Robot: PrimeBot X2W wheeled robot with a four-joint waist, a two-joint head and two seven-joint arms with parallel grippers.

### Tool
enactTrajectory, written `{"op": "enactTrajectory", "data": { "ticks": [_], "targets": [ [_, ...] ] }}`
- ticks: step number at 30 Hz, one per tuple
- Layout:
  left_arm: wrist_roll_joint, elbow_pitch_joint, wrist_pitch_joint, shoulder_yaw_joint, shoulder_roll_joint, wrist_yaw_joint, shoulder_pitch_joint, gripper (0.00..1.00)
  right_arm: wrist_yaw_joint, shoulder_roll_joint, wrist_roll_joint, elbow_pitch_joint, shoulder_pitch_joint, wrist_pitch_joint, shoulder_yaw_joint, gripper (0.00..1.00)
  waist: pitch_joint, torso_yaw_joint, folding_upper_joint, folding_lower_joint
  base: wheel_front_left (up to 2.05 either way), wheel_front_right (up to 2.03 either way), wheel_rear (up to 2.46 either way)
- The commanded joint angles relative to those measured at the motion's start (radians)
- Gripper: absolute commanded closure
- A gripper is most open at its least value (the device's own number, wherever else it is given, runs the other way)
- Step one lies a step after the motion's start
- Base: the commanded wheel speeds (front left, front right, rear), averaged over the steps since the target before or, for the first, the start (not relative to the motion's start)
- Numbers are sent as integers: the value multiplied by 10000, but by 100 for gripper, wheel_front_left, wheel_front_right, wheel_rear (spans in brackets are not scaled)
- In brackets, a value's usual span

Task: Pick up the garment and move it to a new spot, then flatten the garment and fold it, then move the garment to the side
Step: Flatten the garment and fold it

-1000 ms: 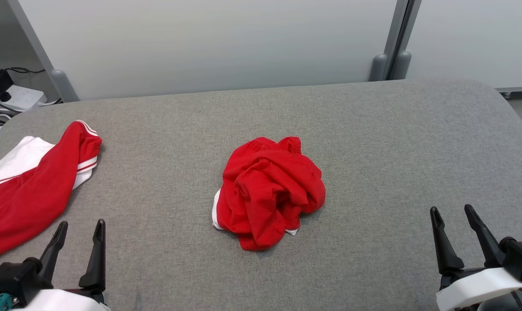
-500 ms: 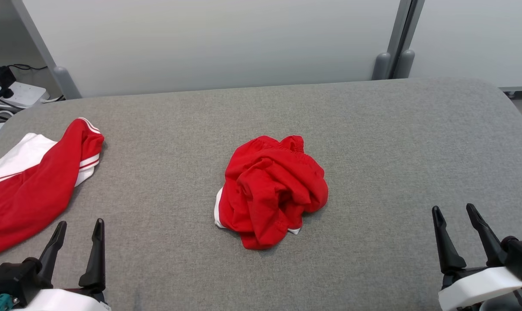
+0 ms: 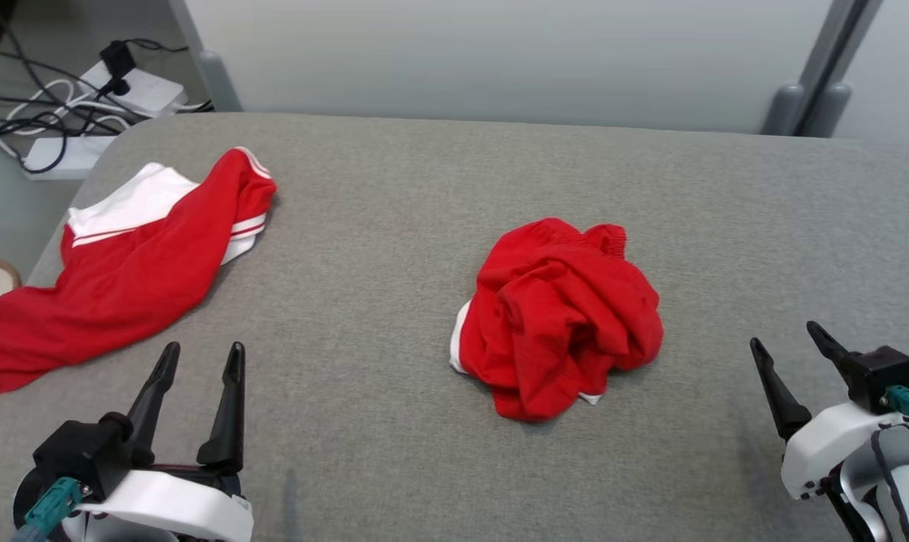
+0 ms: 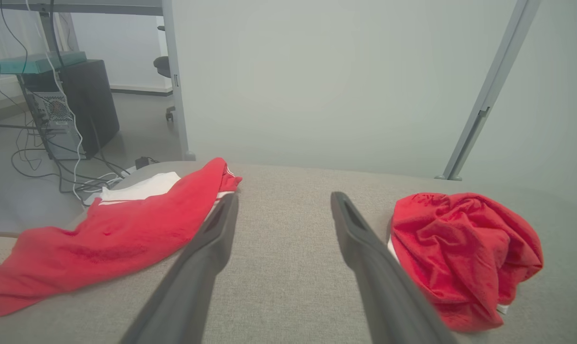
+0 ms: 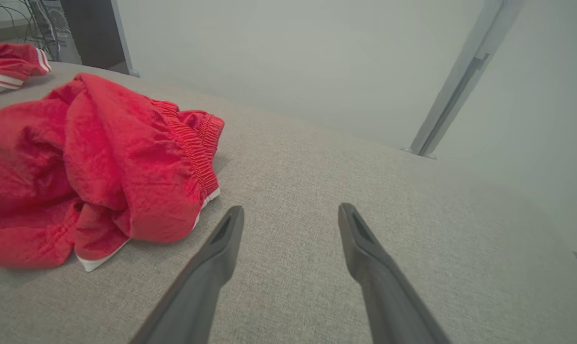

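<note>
The garment [image 3: 563, 324] is a crumpled red heap with white trim, lying near the middle of the grey fabric-covered table [image 3: 394, 226]. My left gripper [image 3: 204, 348] hovers open and empty over the table's near left, well left of the heap. In the left wrist view the garment [image 4: 465, 253] lies just right of the open left gripper [image 4: 284, 196]. My right gripper [image 3: 784, 334] is open and empty at the near right. In the right wrist view the garment [image 5: 92, 167] sits to the left of the right gripper [image 5: 292, 207], elastic waistband showing.
A second red-and-white garment [image 3: 138, 263] is spread over the table's left end and shows as the red-and-white garment [image 4: 116, 234] in the left wrist view. Cables and power strips [image 3: 86, 98] lie on the floor beyond the left corner. A pale partition wall [image 3: 500, 53] stands behind the table.
The head camera has swung left, so the whole picture shifted right. The crumpled garment lies as before. Both grippers stay open and empty.
</note>
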Motion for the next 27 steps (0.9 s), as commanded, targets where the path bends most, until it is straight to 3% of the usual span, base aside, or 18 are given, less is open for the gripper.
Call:
{"op": "enactTrajectory", "data": {
  "ticks": [1, 13, 23, 24, 25, 26, 27],
  "targets": [
    [114, -233, -166, 311, 122, -45, -707, 0, 42, -382, -68, 420, -657, -125, 579, 0, 275, 691, 0, 0, 0, 0, 0],
    [177, 4, -420, -85, -177, -222, -936, 0, 42, -961, 412, 3597, -2542, -472, 2380, 0, 732, 2077, 0, 0, 0, 0, 0],
    [144, 325, -587, -198, -281, -316, -1066, 0, 42, -928, 1158, 4852, -3461, -851, 3834, 0, 832, 2370, 0, 0, 0, 0, 0],
    [135, 350, -604, -194, -283, -315, -1059, 0, 42, -889, 1256, 4853, -3478, -882, 4047, 10, 818, 2345, 0, 0, 0, 0, 0],
    [122, 375, -619, -187, -287, -313, -1050, 0, 42, -862, 1380, 4839, -3488, -913, 4256, 51, 804, 2308, 0, 0, 0, 0, 0],
    [108, 395, -634, -174, -287, -310, -1043, 0, 42, -865, 1492, 4848, -3522, -937, 4418, 67, 800, 2255, 0, 0, 0, 0, 0],
    [106, 409, -644, -176, -279, -322, -1050, 0, 42, -867, 1622, 4856, -3560, -955, 4569, 89, 805, 2206, 0, 0, 0, 0, 0]
  ]
}}
